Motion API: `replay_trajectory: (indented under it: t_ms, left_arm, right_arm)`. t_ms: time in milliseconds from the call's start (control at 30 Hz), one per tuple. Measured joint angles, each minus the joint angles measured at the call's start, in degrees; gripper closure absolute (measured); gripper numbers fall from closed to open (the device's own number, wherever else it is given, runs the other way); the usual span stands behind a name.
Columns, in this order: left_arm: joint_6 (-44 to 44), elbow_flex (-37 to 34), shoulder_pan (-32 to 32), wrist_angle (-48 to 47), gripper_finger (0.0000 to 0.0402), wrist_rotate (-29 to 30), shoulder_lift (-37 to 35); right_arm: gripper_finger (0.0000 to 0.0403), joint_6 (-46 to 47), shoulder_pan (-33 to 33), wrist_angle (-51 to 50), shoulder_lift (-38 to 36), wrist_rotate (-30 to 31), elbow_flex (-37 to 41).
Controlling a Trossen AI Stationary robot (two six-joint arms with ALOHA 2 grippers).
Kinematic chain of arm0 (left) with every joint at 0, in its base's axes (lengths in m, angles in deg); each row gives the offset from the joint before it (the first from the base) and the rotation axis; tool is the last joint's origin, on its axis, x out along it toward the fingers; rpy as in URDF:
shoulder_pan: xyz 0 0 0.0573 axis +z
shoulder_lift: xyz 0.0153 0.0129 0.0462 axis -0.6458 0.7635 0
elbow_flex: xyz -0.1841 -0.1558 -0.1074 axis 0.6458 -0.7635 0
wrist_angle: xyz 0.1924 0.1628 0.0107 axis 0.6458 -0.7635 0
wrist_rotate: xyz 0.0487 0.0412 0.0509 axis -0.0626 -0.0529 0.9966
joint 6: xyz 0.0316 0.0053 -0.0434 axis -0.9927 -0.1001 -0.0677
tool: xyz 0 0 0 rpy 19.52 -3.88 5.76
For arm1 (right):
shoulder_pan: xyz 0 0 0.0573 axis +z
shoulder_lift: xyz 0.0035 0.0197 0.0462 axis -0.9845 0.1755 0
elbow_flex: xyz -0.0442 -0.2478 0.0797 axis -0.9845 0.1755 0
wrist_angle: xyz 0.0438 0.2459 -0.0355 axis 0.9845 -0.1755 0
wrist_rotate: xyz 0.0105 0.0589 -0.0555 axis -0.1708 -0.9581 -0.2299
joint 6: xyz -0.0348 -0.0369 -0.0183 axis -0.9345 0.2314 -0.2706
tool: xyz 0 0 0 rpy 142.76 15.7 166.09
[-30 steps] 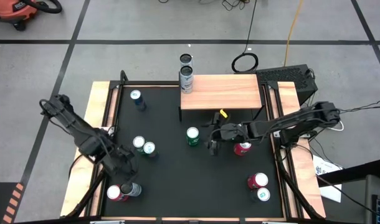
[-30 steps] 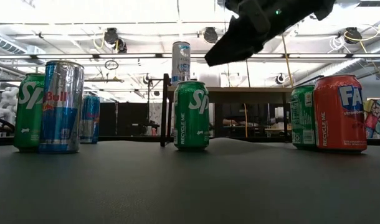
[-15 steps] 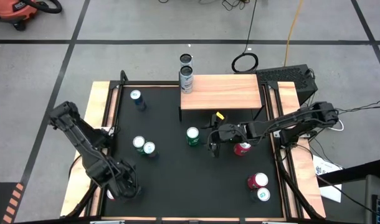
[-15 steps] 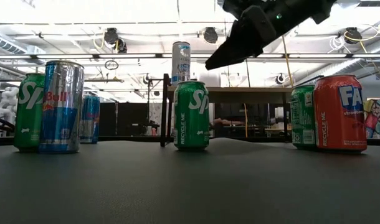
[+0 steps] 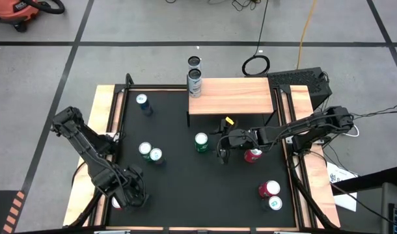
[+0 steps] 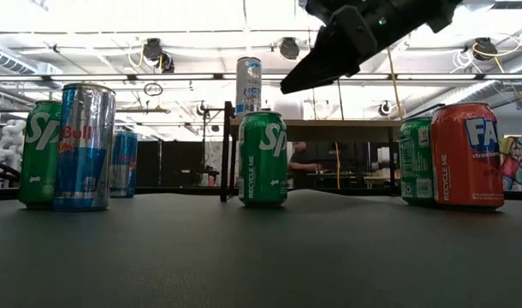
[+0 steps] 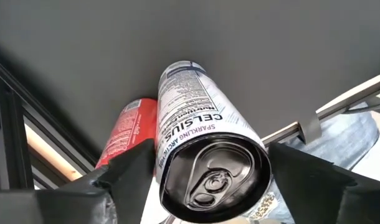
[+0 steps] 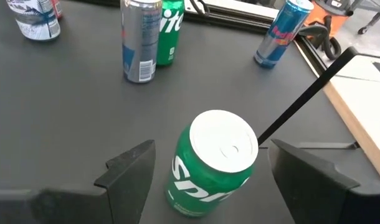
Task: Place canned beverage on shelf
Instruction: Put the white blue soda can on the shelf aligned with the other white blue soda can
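At the table's near left corner, a white Celsius can (image 7: 199, 143) stands upright beside a red can (image 7: 124, 134). My left gripper (image 5: 130, 194) hangs over them pointing down, with one finger on each side of the white can's upper part. My right gripper (image 5: 222, 148) hovers open above the table's middle, just right of a green Sprite can (image 8: 212, 165), which stands in front of its fingers. The shelf (image 5: 231, 96) stands at the far edge. A tall silver can (image 5: 195, 83) rests on its left end. My left gripper comes from above, and its fingers (image 7: 131, 171) stand close against opposite sides of the white can near its top rim (image 7: 177, 152). I cannot tell whether they touch it. The can stands on the table.
A red can (image 5: 253, 155) stands under my right arm. Two cans (image 5: 150, 152) stand left of centre, a blue one (image 5: 143, 103) at the far left, and a red and a green one (image 5: 271, 195) at the near right. Wooden rails (image 5: 104, 130) edge the table.
My left gripper has gone toward the table's near edge and down. It now stands over the two cans at the near left corner and hides them in the high view.
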Motion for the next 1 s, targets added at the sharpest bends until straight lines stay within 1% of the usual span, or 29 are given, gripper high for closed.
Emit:
replay_trajectory:
  t_ms: [200, 333, 400, 467, 600, 667, 767, 1000]
  left_arm:
    - [-3.7, 0.0, 0.0, -0.1, 0.0106, 0.0, 1.3]
    - [-7.9, 0.0, 0.2, -0.4, 0.0107, 0.1, 2.1]
    - [-8.3, 0.0, 0.7, -0.6, 0.011, 0.1, 2.0]
    - [-8.4, 0.0, 0.8, -1.2, 0.0122, 0.4, 1.7]
    - [-9.8, 0.0, 0.8, -1.9, 0.0166, 0.4, 1.5]
    - [-9.9, 0.0, 0.8, -2.0, 0.0179, 0.2, 1.4]
    - [-11.4, 0.0, 1.4, -2.1, 0.0179, -0.1, 1.3]
    - [-18.7, 0.0, 4.0, -2.2, 0.0173, -0.1, 1.2]
  right_arm:
    - [0.0106, 1.1, 0.0, -0.2, 0.0, 0.0, 0.0]
    - [0.0106, 1.5, 0.0, -0.2, 0.0, 0.0, 0.0]
    - [0.0106, 1.6, 0.0, -0.2, 0.0, 0.0, 0.0]
    - [0.0106, 1.8, 0.0, -0.2, 0.0, 0.0, 0.0]
    - [0.0106, 1.8, 0.0, -0.3, 0.0, 0.0, 0.0]
    - [0.0106, 1.8, 0.0, -0.2, 0.0, 0.0, 0.0]
    - [0.0106, 1.8, 0.0, -0.3, 0.0, 0.0, 0.0]
    - [0.0106, 2.2, 0.0, -0.3, 0.0, -0.1, 0.0]
